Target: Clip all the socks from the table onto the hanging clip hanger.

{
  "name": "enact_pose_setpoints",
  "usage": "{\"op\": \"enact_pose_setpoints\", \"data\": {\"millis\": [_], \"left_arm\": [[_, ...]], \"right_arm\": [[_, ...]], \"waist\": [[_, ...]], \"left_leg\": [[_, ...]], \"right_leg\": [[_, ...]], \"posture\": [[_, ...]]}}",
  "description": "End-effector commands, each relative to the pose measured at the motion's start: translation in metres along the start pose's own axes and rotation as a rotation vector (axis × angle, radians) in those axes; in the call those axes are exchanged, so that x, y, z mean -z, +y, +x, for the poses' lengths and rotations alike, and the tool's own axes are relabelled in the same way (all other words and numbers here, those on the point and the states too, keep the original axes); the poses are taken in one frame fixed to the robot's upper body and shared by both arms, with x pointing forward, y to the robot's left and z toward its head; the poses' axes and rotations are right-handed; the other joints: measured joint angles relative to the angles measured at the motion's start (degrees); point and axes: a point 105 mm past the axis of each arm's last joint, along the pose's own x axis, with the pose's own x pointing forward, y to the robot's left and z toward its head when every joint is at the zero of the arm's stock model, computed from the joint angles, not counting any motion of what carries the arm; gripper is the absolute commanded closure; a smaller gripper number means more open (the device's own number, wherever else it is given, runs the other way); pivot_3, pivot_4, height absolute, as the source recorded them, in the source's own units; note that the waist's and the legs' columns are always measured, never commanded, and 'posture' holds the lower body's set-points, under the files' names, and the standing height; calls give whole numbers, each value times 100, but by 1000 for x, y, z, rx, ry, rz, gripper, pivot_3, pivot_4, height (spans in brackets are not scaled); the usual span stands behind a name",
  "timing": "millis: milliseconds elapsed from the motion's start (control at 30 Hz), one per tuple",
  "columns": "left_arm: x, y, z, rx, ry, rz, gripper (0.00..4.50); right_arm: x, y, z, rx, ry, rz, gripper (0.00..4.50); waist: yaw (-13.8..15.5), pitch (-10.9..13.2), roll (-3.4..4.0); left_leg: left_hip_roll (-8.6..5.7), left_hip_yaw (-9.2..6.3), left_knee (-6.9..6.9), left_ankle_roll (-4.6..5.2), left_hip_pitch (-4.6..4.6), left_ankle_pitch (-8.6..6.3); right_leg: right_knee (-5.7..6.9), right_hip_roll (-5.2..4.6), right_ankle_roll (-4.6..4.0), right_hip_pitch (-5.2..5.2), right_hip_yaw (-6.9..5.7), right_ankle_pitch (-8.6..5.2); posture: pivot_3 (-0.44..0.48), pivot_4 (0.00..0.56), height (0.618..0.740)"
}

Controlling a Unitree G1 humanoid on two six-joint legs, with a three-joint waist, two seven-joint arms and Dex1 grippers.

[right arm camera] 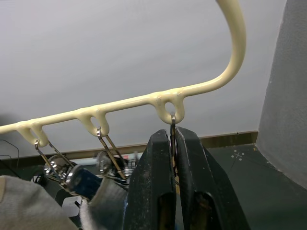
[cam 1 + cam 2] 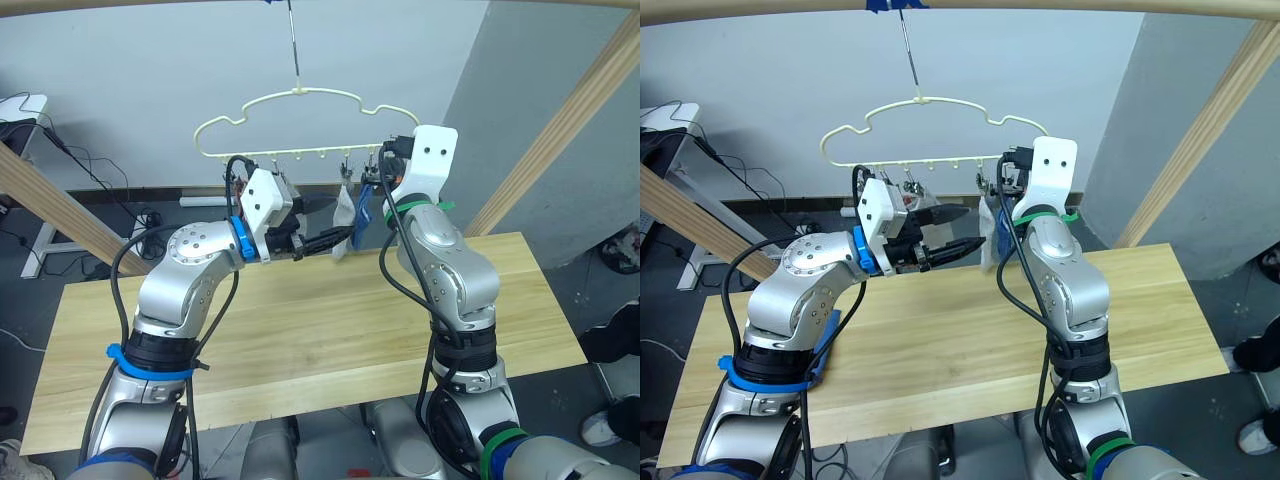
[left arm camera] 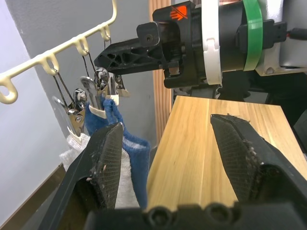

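Note:
The pale yellow-green clip hanger (image 1: 124,101) hangs by its hook above the far side of the table (image 2: 330,330). A light grey sock (image 2: 344,212) and a blue sock (image 2: 362,215) hang from clips near its right end. My right gripper (image 1: 171,140) is raised to the hanger's lower bar and is shut on the wire of the rightmost clip (image 1: 172,122). My left gripper (image 2: 335,222) is open just left of the hanging socks, with the blue sock (image 3: 132,148) beside one finger. Another blue sock lies on the tabletop, partly hidden behind my left arm.
Slanted wooden frame poles stand at the right (image 2: 570,120) and the left (image 2: 50,205) of the table. Cables (image 2: 100,180) lie on the floor behind the left side. A person's shoe (image 2: 605,430) is at the lower right.

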Motion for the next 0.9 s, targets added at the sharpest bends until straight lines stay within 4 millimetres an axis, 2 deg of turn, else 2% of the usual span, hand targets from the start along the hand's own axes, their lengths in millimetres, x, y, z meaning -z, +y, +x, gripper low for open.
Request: {"op": "enact_pose_setpoints", "data": {"millis": [33, 133, 167, 267, 333, 367, 600, 900], "left_arm": [[-2, 1, -6, -57, -6, 33, 1275], [8, 6, -12, -143, 17, 36, 1275], [16, 13, -18, -233, 26, 24, 1275], [45, 29, -48, -488, 74, -40, 706], [62, 27, -65, -582, 112, -70, 136], [68, 25, -72, -615, 130, -76, 27], [97, 20, -107, -774, 194, -154, 27], [140, 38, -181, -1149, 314, -239, 27]], "right_arm": [[-13, 20, -3, -60, -45, 77, 4480], [-13, 19, -2, -72, -46, 71, 4480], [-14, 19, -1, -82, -47, 66, 4480], [-16, 17, 3, -109, -48, 50, 4500], [-16, 18, 5, -140, -38, 36, 4500], [-16, 19, 6, -156, -32, 27, 4500], [-15, 17, 9, -208, -15, -20, 4500], [-16, 14, 9, -223, -18, -50, 4500]], "waist": [[0, 0, 1], [1, -1, 1], [-2, -2, 1], [-20, -6, 1], [-21, -6, 1], [-11, -7, 1], [34, -7, 0], [-5, -7, 0]], "left_leg": [[1, 0, 0, 0, 0, 0], [2, -2, 0, 0, 0, 0], [2, -2, 1, 0, 0, 0], [4, -1, 1, 0, 1, 0], [5, 0, 1, 0, 3, 0], [5, -3, 2, 0, 2, 0], [5, -1, 17, 1, -1, 0], [6, -2, 25, 1, 0, -1]], "right_leg": [[0, 0, 0, 0, 0, 0], [1, 0, 0, 0, 0, 0], [2, 0, 0, 0, 0, 0], [3, -1, 0, 0, 1, 0], [3, -1, -1, 0, 2, 1], [4, -1, -1, -1, -1, 1], [4, -11, 1, 3, -1, 2], [7, 4, -2, 4, -1, 3]], "posture": [[-246, 225, 740], [-240, 227, 740], [-240, 227, 740], [-225, 229, 740], [-216, 232, 740], [-216, 232, 740], [-208, 234, 740], [-219, 235, 740]]}}
